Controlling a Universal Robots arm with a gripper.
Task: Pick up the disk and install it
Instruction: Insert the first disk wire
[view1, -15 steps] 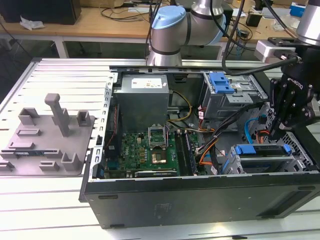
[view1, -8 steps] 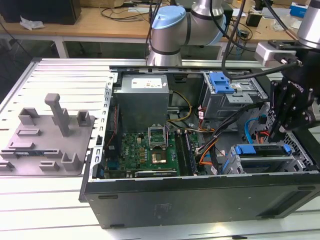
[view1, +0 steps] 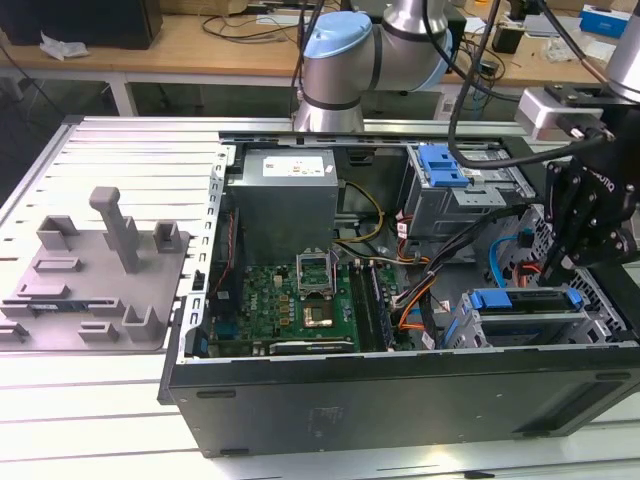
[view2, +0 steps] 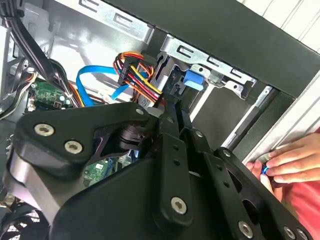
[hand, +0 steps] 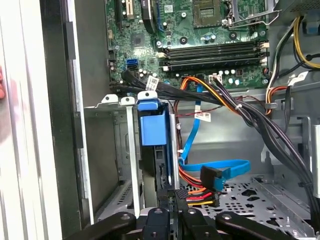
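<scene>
1. Disk (view1: 520, 300) seated in the drive cage (view1: 458, 322), near corner of the computer case (view1: 400, 400), on the exterior view's right.
2. Gripper (view2: 172, 107) just beside it; we read jaws clenched, grasping something.

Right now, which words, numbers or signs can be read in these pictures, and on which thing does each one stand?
Power-supply box, white label: print too small to read.
Cable tags: print too small to read.
Motherboard: markings too small to read.
Gripper, partial logo: "otiq".
No other text can be quoted with certainty.
</scene>
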